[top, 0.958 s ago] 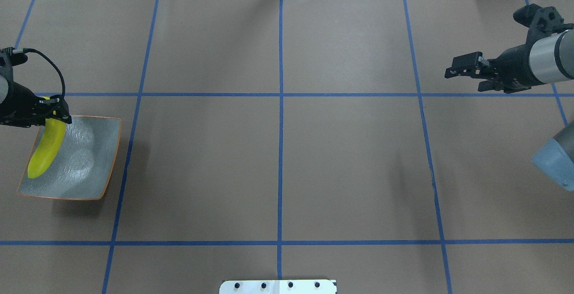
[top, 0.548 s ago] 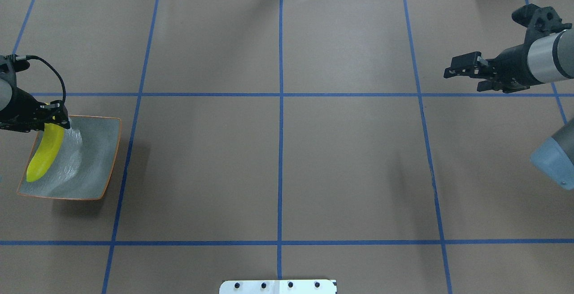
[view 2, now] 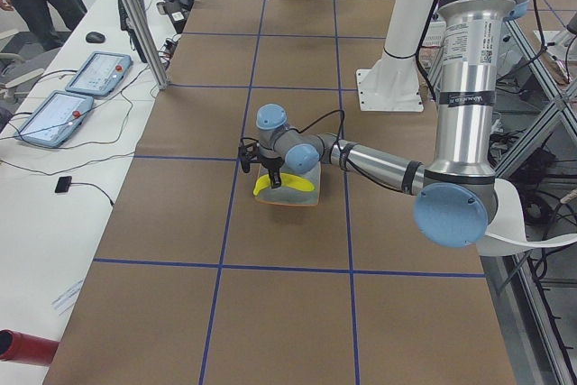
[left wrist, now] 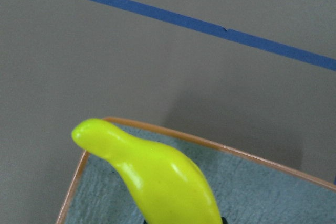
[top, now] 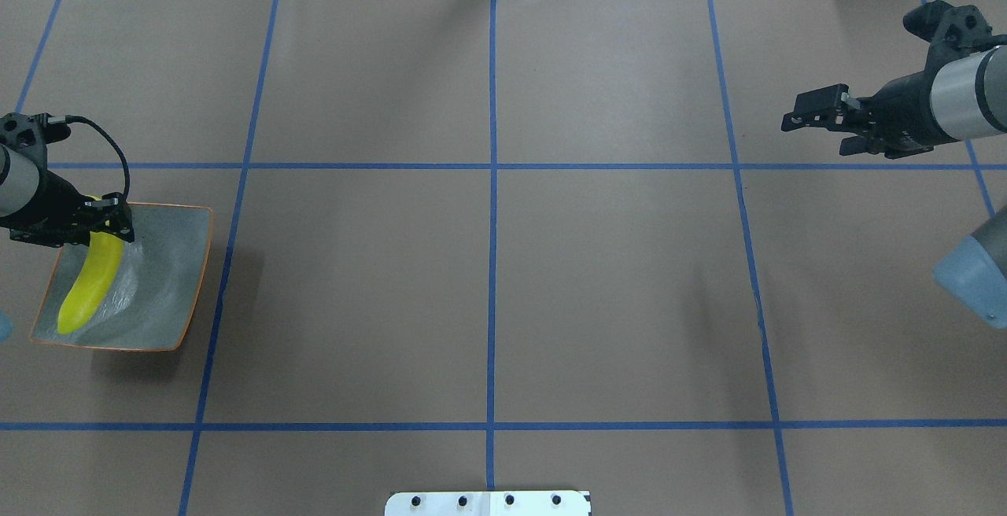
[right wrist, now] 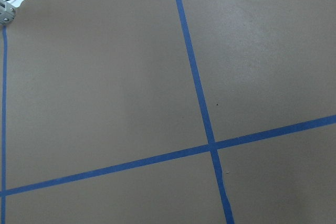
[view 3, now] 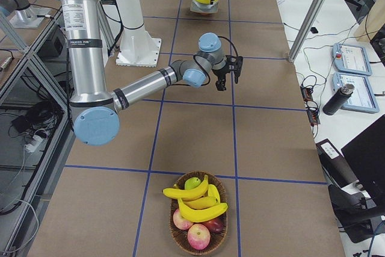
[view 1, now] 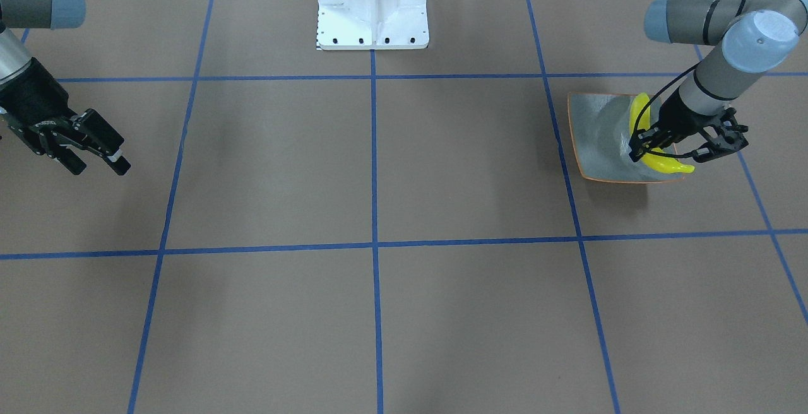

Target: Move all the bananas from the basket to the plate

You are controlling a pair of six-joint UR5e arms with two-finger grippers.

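The left gripper [top: 102, 219] sits over the far left corner of the plate [top: 169, 280], with its fingers narrowed around the stem end of 1 banana [top: 88, 292]. The rest of that banana slopes down along the plate's left side, toward the robot. In the left wrist view the stem tip pokes out past the orange rim. In the front view a finger shows on each side of the yellow fruit.

The plate lies on the brown table [top: 488, 280], near its left edge and just beside a blue tape line [top: 228, 264].

The right gripper [top: 814, 127] hangs above bare table on the far right side, well apart from the plate. Its 2 fingers are spread and hold nothing. Its wrist view shows mostly brown cover and crossing tape.

The basket [view 3: 171, 224] shows clearly only in the right side view, at the table's right end. In it 3 bananas [view 3: 201, 212] lie across the top, with red apples [view 3: 195, 237] beneath them and 1 small green fruit [view 3: 192, 183] behind them.
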